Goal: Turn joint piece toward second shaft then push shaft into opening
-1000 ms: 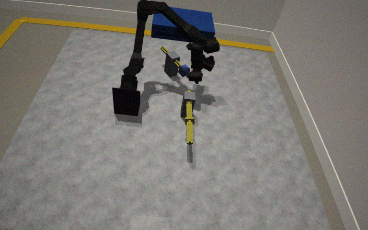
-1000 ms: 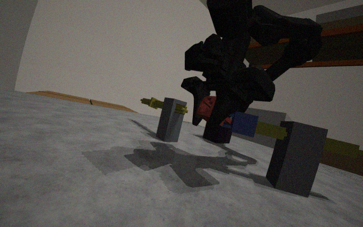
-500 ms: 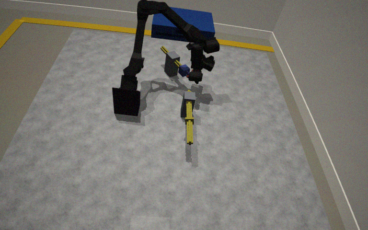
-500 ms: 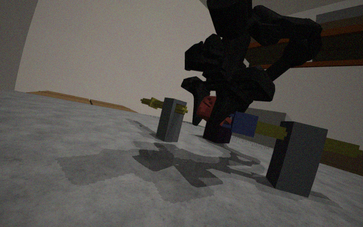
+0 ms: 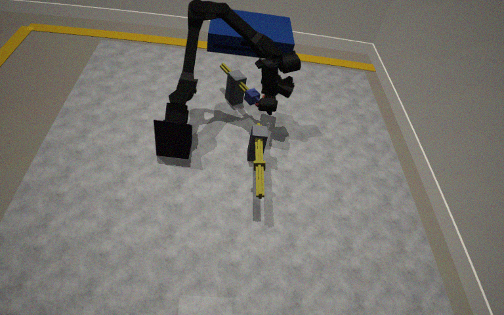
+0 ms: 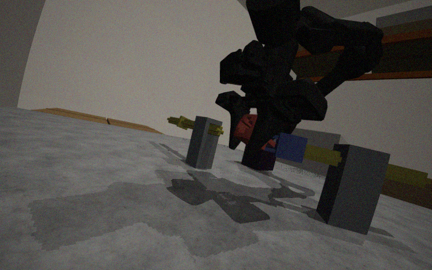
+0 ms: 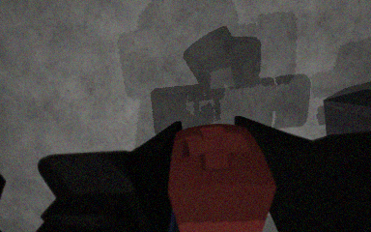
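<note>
The red joint piece [image 6: 246, 128] [image 7: 222, 179] sits between the fingers of my gripper [image 6: 243, 144] [image 7: 208, 124], which is shut on it. The joint piece hangs on the blue hinge block [image 5: 252, 96] [image 6: 291, 148] at the end of the fixed yellow shaft [image 5: 243, 86] [image 6: 322, 154]. That shaft runs through a grey block [image 5: 234, 88] [image 6: 358, 187]. The second yellow shaft [image 5: 259, 180] [image 6: 216, 129] passes through the other grey block [image 5: 259, 132] [image 6: 201, 143]; its near end stands apart from the joint piece. The fingers hide most of the joint piece in the top and exterior views; its exact opening direction cannot be told.
A collar [image 5: 259, 165] [image 6: 183, 122] rings the second shaft outside its block. The arm's black base [image 5: 172, 139] stands left of the shafts in the top view. A large blue box [image 5: 260, 26] lies behind the fixed shaft's block. The arm arches over from the left.
</note>
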